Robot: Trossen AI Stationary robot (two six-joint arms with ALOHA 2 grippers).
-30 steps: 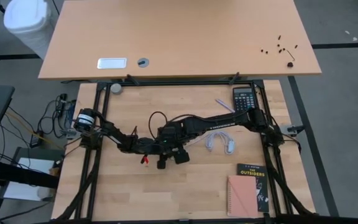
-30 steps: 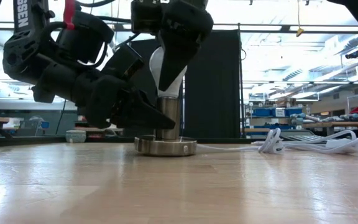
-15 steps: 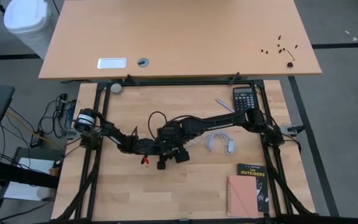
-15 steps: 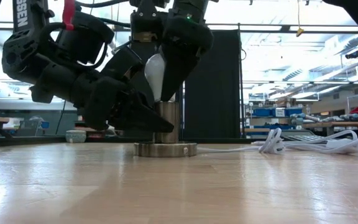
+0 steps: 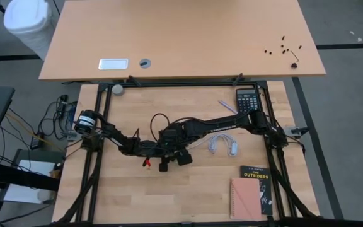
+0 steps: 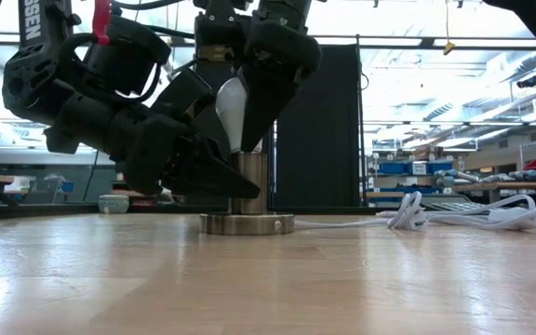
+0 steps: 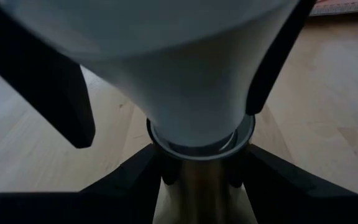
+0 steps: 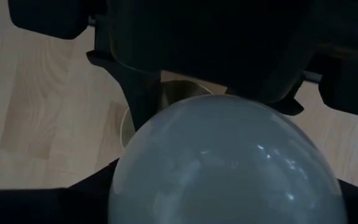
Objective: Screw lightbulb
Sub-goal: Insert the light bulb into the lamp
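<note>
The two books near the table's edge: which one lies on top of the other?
The pink notebook lies on top. It overlaps the lower left part of the black book, whose cover reads "The Outsiders" and shows above and to the right of it.

- Two dark, near-black arms, built of chunky rounded segments, matte shells.
- White block lettering along the upper link of the left arm (image 6: 40, 28).
- Red tab or cable piece beside that lettering.
- Thin black cable looping over the right arm (image 5: 225, 123), another loop near the middle.
- Pale round cap at the left arm's base.
- Dark, flat, tapering fingers (image 7: 73, 106).
</note>
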